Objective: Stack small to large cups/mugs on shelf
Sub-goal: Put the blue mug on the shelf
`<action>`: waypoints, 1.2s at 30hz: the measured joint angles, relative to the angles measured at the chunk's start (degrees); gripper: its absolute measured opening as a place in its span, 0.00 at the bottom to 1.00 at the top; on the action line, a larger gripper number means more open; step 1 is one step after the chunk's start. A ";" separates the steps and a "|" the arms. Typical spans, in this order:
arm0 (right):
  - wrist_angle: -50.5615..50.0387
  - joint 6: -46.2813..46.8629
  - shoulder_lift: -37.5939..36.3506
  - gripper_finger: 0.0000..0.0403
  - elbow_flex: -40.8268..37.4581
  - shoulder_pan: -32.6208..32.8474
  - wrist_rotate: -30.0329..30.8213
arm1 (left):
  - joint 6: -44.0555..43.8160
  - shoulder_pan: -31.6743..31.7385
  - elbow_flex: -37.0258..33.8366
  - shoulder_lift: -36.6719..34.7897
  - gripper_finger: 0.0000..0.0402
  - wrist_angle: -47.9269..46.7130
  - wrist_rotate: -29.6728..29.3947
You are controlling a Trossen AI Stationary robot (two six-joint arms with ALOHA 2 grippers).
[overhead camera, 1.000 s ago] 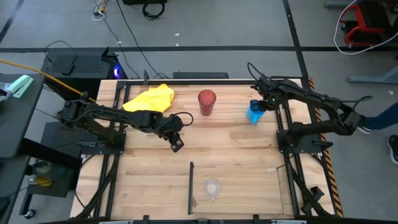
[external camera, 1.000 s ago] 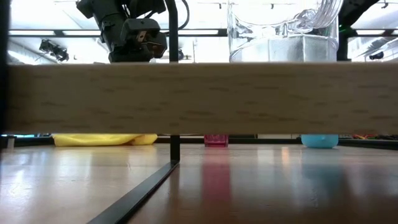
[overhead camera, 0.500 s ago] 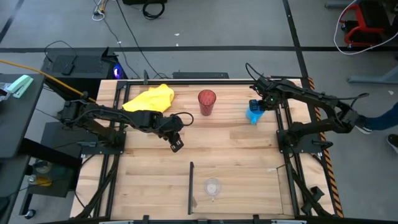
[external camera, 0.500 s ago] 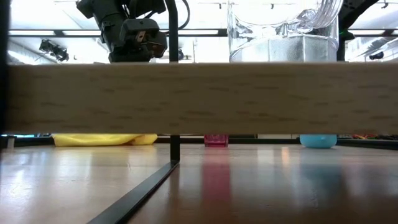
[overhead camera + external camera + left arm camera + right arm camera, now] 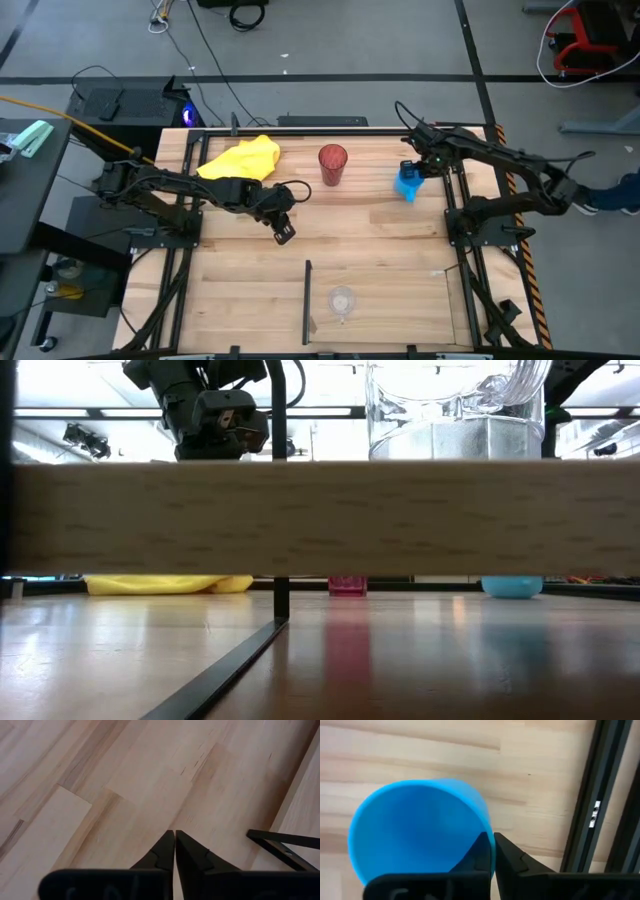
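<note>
In the high view the right claw [image 5: 412, 170] sits at upper right of the frame, directly over the bright blue plastic mug [image 5: 407, 184], which stands on the pale wooden desk [image 5: 380, 250] close to the black frame rail [image 5: 452, 215]. The right wrist view shows the mug's [image 5: 417, 827] open mouth facing the camera and the two dark fingers [image 5: 482, 851] clenched on its rim wall, one inside and one outside; I judge the mug is grasped.

The move turns on this: the tiny clear plastic cup [image 5: 342, 299] waits at lower centre on the shelf panel, right of the thin black divider strip [image 5: 307, 295], well apart from the mug and down-left of it. The left arm is the nearer.

The dark-red translucent tumbler [image 5: 332, 163] stands upright at upper centre, beside a crumpled yellow cloth [image 5: 240, 159]. The left claw [image 5: 283, 232] hovers mid-left, fingers [image 5: 167, 851] pressed together, empty.

The mug's handle is visible. In the low view a wooden plank hides most of the mug [image 5: 512, 587] and tumbler [image 5: 347, 585].
</note>
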 joint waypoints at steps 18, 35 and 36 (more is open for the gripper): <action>-15.27 10.50 -8.95 0.01 14.95 18.92 -0.58 | -0.11 0.00 0.00 0.00 0.04 0.01 0.00; -19.15 50.65 -4.76 0.01 26.23 61.70 5.43 | 1.40 0.00 0.00 0.00 0.07 0.04 -0.04; -19.05 52.85 -3.85 0.01 26.23 63.66 5.41 | 1.40 0.00 0.00 0.00 0.06 0.01 -0.04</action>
